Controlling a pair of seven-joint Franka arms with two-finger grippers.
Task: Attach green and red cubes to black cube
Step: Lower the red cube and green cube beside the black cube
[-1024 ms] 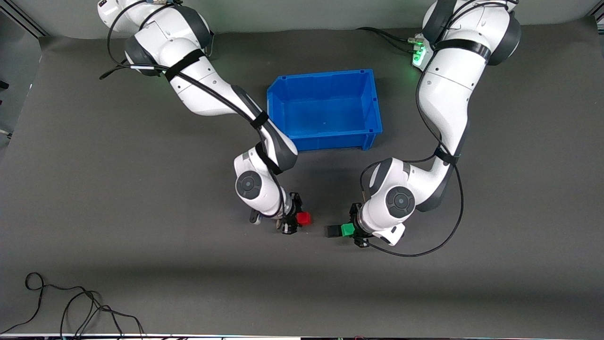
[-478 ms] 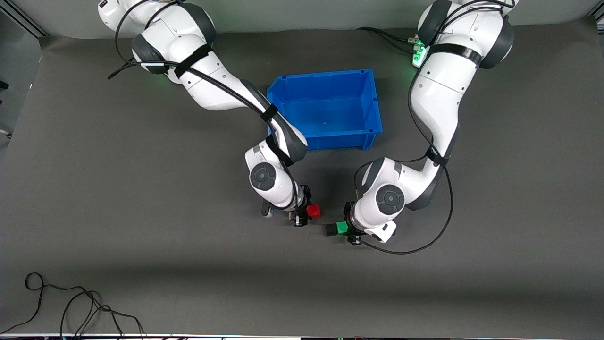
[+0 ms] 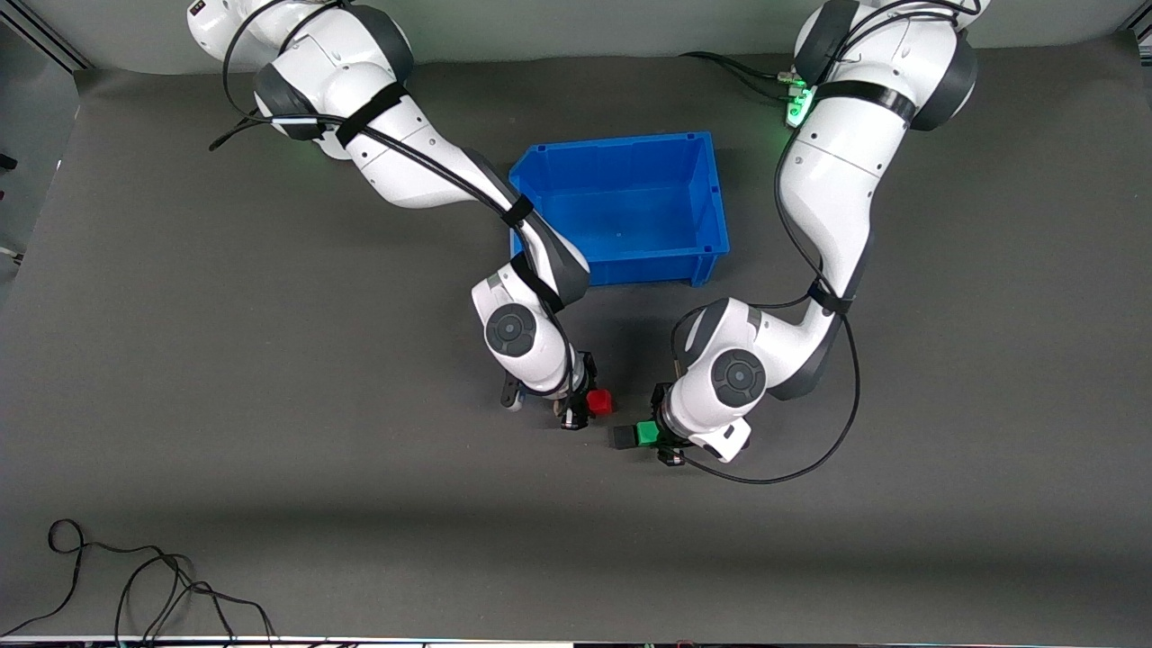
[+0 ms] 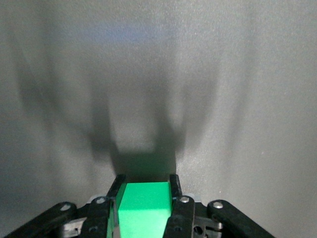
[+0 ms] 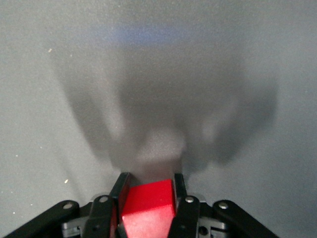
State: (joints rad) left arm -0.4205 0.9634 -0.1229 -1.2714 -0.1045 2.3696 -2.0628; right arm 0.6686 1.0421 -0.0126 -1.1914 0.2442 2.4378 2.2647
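Both arms carry cubes over the counter (image 3: pixel 270 405).
Left end effector (image 3: pixel 655 436) grips the green cube (image 3: pixel 645 433), black cube (image 3: pixel 623 437) attached; right end effector (image 3: pixel 580 402) grips the red cube (image 3: pixel 600 401).

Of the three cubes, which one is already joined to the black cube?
The green cube, held by the left gripper, sits flush against the black cube. The red cube, in the right gripper, is apart from both.

No readable txt, labels, brands or nos. in any view. Arms, cubes, bin & desk all show plain surfaces w/ no legible markings.
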